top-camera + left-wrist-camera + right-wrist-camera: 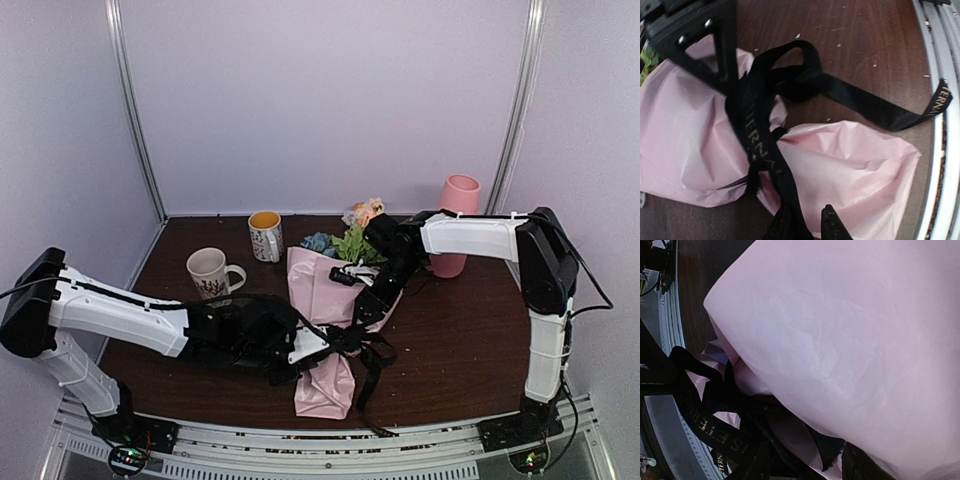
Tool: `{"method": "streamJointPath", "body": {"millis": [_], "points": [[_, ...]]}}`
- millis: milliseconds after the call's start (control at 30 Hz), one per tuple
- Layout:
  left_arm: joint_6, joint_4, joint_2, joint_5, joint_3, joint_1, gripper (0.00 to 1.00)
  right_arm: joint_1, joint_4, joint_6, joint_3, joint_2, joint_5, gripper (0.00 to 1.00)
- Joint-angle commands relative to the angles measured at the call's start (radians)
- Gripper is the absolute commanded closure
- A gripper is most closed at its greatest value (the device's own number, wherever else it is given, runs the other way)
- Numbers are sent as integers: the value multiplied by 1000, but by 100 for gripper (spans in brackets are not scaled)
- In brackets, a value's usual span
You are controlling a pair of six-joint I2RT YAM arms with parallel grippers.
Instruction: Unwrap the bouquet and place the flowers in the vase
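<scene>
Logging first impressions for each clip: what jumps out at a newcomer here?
The pink-wrapped bouquet lies mid-table, still tied with a black ribbon, with the left arm and right arm bent over it. Its flowers poke out at the far end. The tall pink vase stands back right; a yellow-lined mug and a cream mug stand back left.

left arm (120, 310), right arm (470, 235) stretched inward, wrists low; left jaws slightly parted.

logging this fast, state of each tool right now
left tool: partly open at the black ribbon bow
right tool: partly open, against pink tissue paper wrap
</scene>
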Motion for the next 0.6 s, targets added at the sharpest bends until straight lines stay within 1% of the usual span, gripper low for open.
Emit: {"method": "streamJointPath", "body": {"millis": [0, 133, 233, 267, 333, 433, 500, 567], "points": [[18, -29, -3, 61, 50, -38, 80, 28, 10, 1, 10, -16, 67, 51], [12, -44, -91, 71, 6, -38, 80, 30, 19, 24, 17, -9, 102, 51], [3, -51, -150, 79, -23, -38, 77, 30, 33, 46, 18, 2, 138, 49], [-12, -57, -158, 45, -27, -38, 75, 30, 30, 47, 22, 7, 135, 48], [-65, -38, -178, -40, -43, -29, 69, 30, 22, 43, 34, 16, 100, 45], [-188, 11, -206, -63, -72, 32, 54, 31, 5, 33, 58, 25, 16, 45], [-284, 16, -193, -63, -62, 71, 52, 28, -11, 24, 70, 17, -40, 46], [-357, -30, -151, -41, 10, 84, 52, 18, -36, 4, 71, -9, -76, 48]]}}
